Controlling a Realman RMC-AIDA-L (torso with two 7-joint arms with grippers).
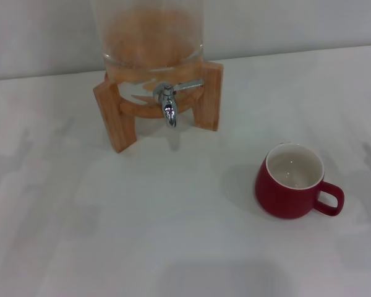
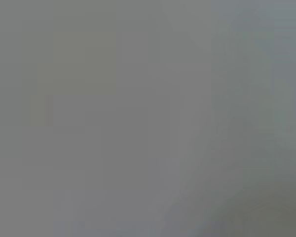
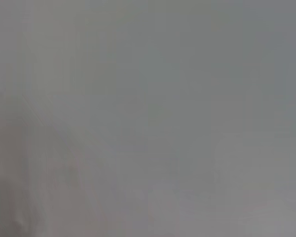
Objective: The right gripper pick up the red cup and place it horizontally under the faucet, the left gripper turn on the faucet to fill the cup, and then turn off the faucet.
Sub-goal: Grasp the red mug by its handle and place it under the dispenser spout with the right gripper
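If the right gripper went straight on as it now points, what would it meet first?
Cannot tell: neither gripper is in view, and the right wrist view shows only blank grey. The red cup stands untouched, right of the faucet.

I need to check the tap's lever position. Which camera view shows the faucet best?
The head view: the faucet sits in plain sight on the glass dispenser, lever pointing sideways, spout down. Both wrist views show only featureless grey, nothing of the faucet.
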